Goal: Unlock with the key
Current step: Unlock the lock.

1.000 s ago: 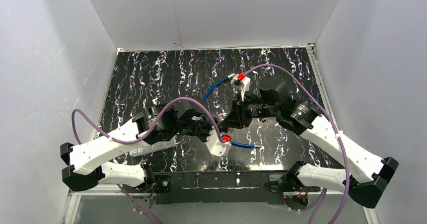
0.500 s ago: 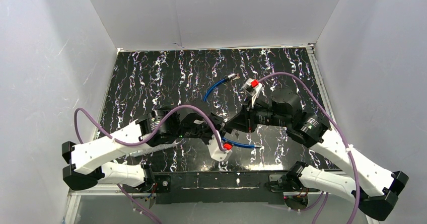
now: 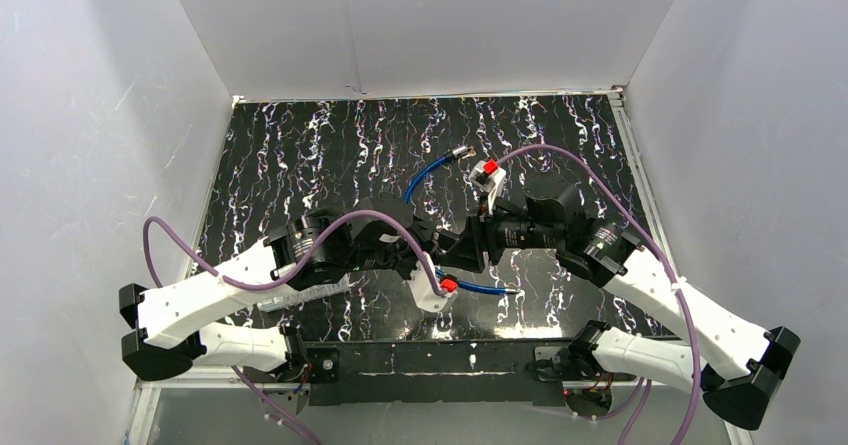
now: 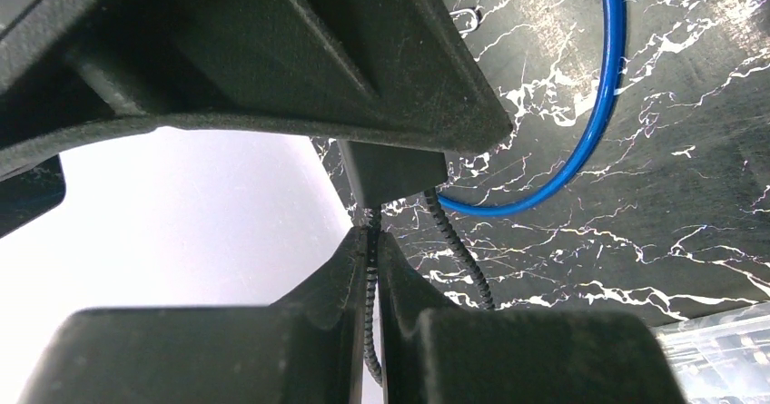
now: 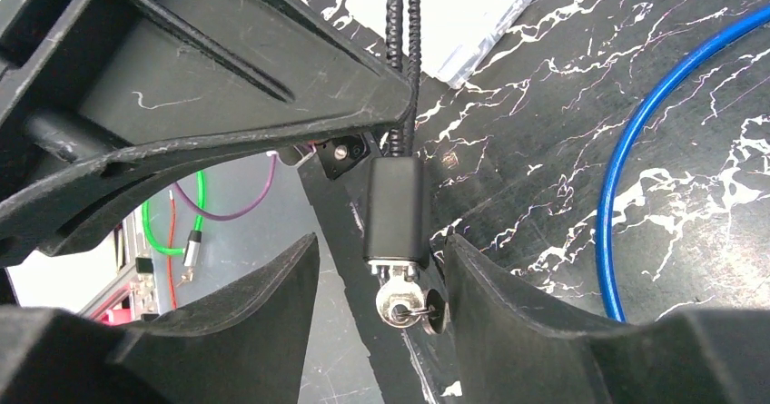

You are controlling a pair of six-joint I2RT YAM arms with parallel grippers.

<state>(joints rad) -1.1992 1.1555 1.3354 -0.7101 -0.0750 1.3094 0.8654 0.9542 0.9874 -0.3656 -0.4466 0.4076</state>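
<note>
Here the left gripper point(image 4: 372, 259) jaws pinch the ribbed cable point(image 4: 459, 251); the right gripper point(image 5: 381, 245) jaws stand spread around the lock point(image 5: 395, 206) and key point(image 5: 399, 311), lower centre.

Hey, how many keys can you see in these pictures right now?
1. The key sits in the end of the black lock body, inside the open right gripper. More could be hidden from view.

Key point(image 5: 400, 310) in lock point(image 5: 395, 206), btwn right claw point(image 5: 380, 250) jaws.
</note>
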